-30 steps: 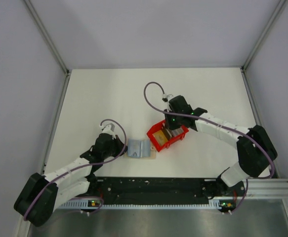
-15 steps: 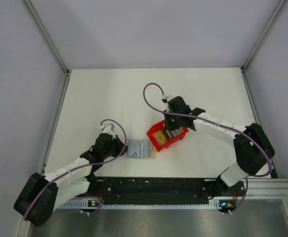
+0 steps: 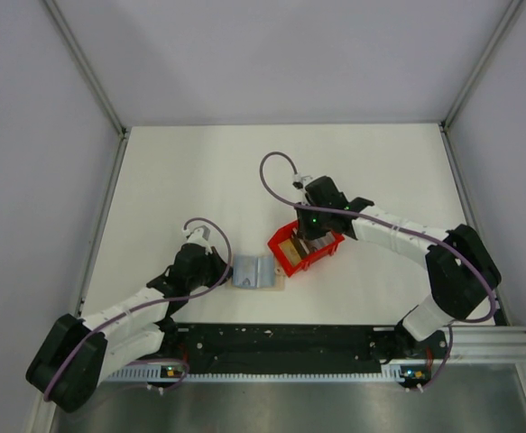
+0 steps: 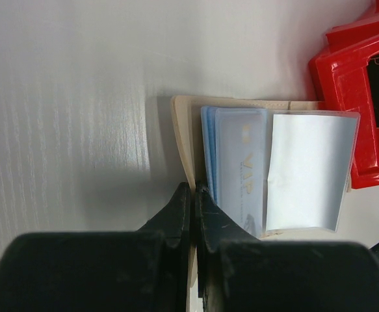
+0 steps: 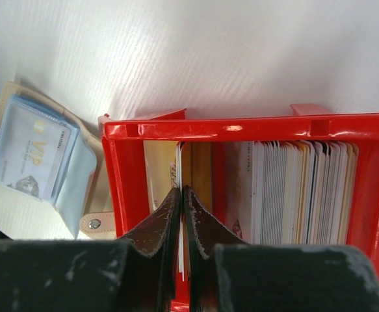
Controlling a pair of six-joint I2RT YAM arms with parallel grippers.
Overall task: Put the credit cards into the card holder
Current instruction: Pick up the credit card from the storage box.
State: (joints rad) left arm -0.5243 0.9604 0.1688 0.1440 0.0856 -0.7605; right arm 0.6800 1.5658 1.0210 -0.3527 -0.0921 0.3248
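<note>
The beige card holder point(image 3: 252, 271) lies open on the table, its clear sleeves up; a pale blue card point(image 4: 241, 162) shows in one sleeve. My left gripper point(image 4: 194, 187) is shut on the holder's beige left flap point(image 4: 184, 130). The credit cards point(image 5: 300, 188) stand on edge in a row inside the red tray point(image 5: 254, 127). My right gripper point(image 5: 182, 190) reaches down into the tray's left part, its jaws pressed onto the edge of a thin white card point(image 5: 181, 166) next to a gold one. In the top view the right gripper point(image 3: 306, 239) sits over the tray.
The red tray point(image 3: 281, 257) stands just right of the card holder, almost touching it. The holder's snap tab point(image 5: 95, 223) lies by the tray's left wall. Metal frame posts and grey walls bound the white table point(image 3: 199, 180).
The right arm has shifted slightly left over the tray, and its gripper sits a little deeper among the cards. The left arm and the card holder have not moved.
</note>
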